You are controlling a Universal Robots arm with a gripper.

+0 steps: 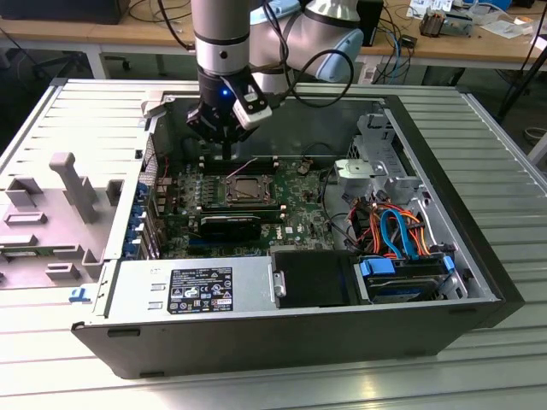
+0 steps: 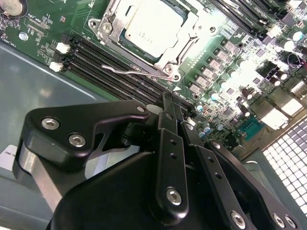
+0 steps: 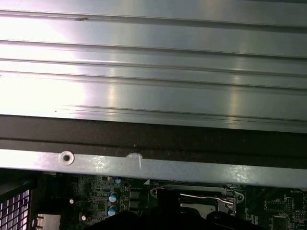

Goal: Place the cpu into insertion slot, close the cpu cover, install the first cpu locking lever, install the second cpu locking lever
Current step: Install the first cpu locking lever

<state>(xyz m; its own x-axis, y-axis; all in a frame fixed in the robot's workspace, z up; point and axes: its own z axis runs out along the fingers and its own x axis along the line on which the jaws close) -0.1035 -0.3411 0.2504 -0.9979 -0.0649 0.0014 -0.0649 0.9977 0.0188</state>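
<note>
An open computer case [image 1: 444, 282] lies on its side on a ribbed metal bench [image 1: 504, 171], its side walls rising around the green motherboard [image 1: 295, 218]. The insertion slot [image 1: 249, 190] sits near the middle of that board, with the long black memory slots [image 2: 110, 60] just beside it and a black finned card [image 1: 231, 225] on its near side in the exterior view. Toward the exterior view's right, a bundle of orange and blue cables [image 1: 395, 229] and a drive cage [image 1: 376, 158] crowd the case; the power supply [image 1: 192, 290] fills the near corner. Open room above the socket is bounded by the case's far wall.

The cpu [image 2: 152, 29] lies in the insertion slot, its pale metal top showing through the window of the cpu cover [image 2: 184, 43], which lies flat over it. A thin wire locking lever [image 2: 127, 71] runs along the socket's edge by the memory slots, and it looks not yet latched.

The arm comes down from above, wrist vertical, with the hand [image 1: 224, 152] hanging just behind the socket near the far wall. In the second wrist view its black fingers [image 2: 169, 143] are drawn close together, pinched to a narrow tip and holding nothing.
</note>
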